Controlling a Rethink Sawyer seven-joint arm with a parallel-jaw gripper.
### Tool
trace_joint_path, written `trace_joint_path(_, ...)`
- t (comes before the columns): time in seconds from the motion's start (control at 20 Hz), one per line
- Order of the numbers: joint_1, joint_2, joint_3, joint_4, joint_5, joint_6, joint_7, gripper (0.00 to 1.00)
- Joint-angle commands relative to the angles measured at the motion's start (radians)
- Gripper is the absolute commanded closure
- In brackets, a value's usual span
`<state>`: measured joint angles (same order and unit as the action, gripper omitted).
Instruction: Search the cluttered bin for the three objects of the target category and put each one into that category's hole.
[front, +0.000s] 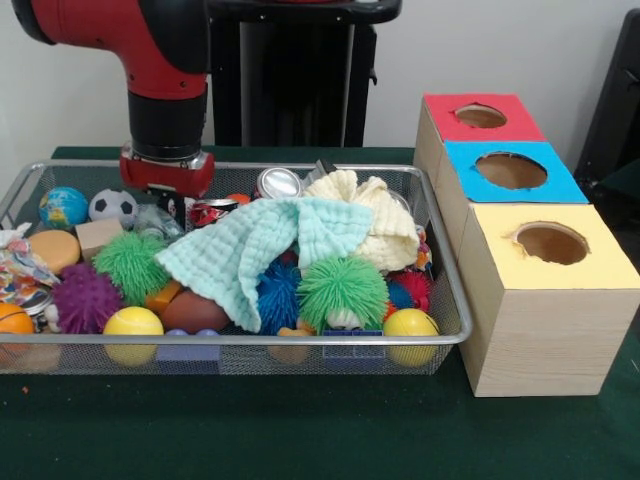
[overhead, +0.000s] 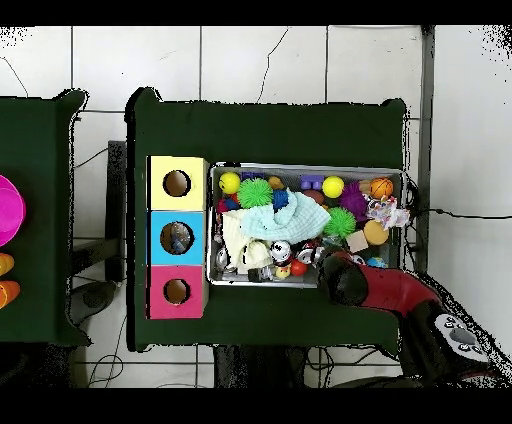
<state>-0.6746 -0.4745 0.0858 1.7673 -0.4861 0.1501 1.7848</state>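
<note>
A wire mesh bin (front: 230, 340) (overhead: 305, 167) is packed with toys. A mint cloth (front: 250, 250) and a cream cloth (front: 375, 215) lie over the middle of the pile. Around them sit green spiky balls (front: 342, 290), a purple spiky ball (front: 85, 298), yellow balls (front: 132, 322), a globe ball (front: 63, 206), a soccer ball (front: 113, 206) and cans (front: 278, 183). My gripper (front: 172, 207) reaches down into the bin's far left part, just right of the soccer ball; the clutter hides its tip. In the overhead view the arm (overhead: 350, 282) covers it.
Right of the bin stand three wooden boxes in a row, each with a round hole: red top (front: 480, 117) (overhead: 177, 291), blue top (front: 511, 171) (overhead: 177, 238), yellow top (front: 551, 243) (overhead: 177, 183). A wooden block (front: 97, 236) and an orange ball (front: 14, 320) lie at the bin's left.
</note>
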Motion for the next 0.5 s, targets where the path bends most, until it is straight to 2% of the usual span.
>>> trace_joint_path(0.05, 0.0, 0.0, -0.004, -0.067, 0.011, -0.033, 0.112, 1.0)
trace_joint_path(0.25, -0.002, -0.031, 0.008, -0.062, 0.017, 0.008, 0.094, 1.0)
trace_joint_path(0.35, 0.007, -0.084, 0.005, -0.036, 0.036, 0.05, 0.096, 1.0)
trace_joint_path(0.5, 0.04, -0.217, -0.01, 0.026, 0.095, 0.176, 0.11, 1.0)
